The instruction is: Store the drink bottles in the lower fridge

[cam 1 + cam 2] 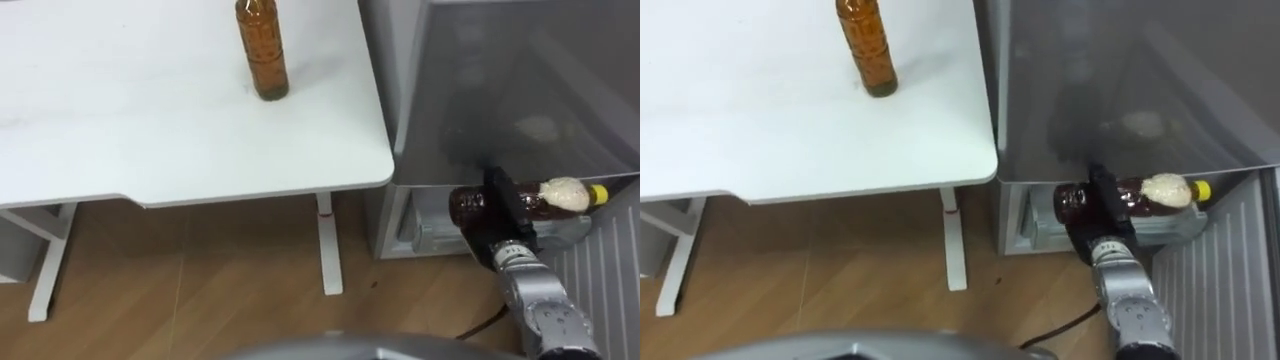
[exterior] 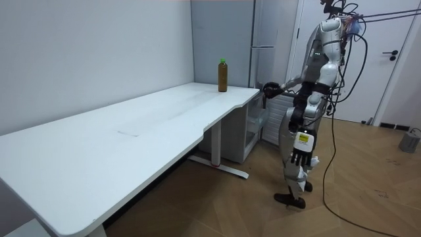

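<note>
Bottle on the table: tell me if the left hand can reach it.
Probably not without stepping closer: nothing blocks the bottle, but it stands far back on the table and the left hand hangs low.

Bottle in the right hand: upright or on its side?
On its side: the bottle lies level in the right hand, yellow cap toward the view's right.

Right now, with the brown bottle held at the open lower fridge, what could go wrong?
The right hand holds the brown, yellow-capped plastic bottle sideways at the grey fridge's lower compartment. Its cap end could knock the open door's ribbed inner side. The hand grips it only round the middle, so it might slip or swing before it is set down.
</note>
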